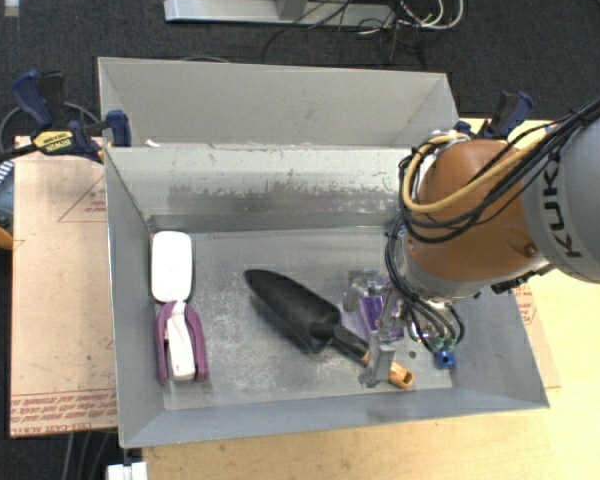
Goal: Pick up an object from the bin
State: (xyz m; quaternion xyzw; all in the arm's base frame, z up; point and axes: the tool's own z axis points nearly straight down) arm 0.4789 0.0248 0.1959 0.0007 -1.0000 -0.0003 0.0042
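The gripper [382, 356] stood at the bin's [280, 183] near right, beside the black trowel's [292, 308] handle; its state could not be determined. A white-headed brush [171, 265] lay well left.

The grey metal bin [280, 253] has bare floor along the far wall. At the left wall, a brush with a white rounded oblong head [170, 265] and a purple-and-white handle lies. A black plastic scoop [292, 308] lies slantwise in the centre. The arm's orange-covered wrist [470, 218] overhangs the right side, above small purple, blue and tan bits [395, 375].
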